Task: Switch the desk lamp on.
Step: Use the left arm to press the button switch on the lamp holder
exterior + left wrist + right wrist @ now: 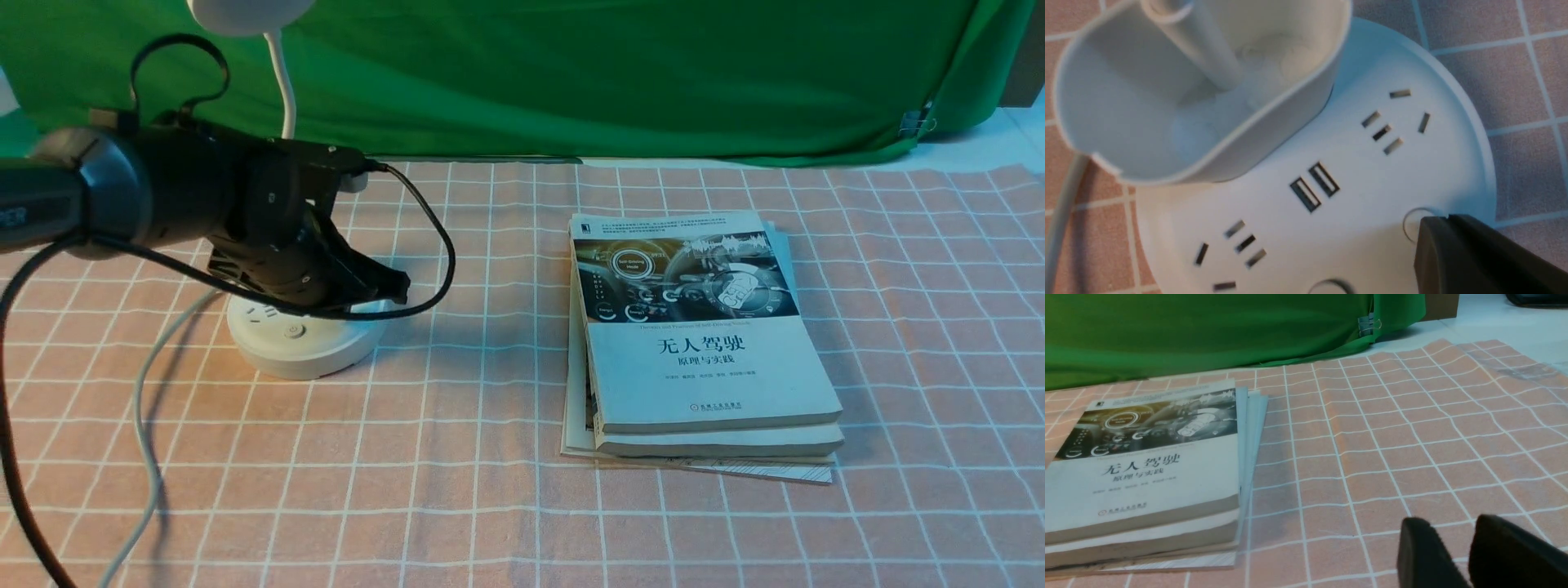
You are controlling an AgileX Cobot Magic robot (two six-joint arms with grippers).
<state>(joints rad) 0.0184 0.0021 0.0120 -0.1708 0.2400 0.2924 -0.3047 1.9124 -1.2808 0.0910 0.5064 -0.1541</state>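
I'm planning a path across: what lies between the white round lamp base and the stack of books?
Only bare pink-and-white checked cloth and a loop of black cable reaching past the base, in the front view.

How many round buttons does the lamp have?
I see 2 on its base: one button partly under the left gripper, the other uncovered. More may be hidden.

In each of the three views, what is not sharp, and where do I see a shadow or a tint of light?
Front view: the grey cord casts a soft dark shadow, and the lamp base looks warm at its near side, bluish at its right. Left wrist view: the cup holder's rim is blurred. Right wrist view: the right gripper's fingers are out of focus.
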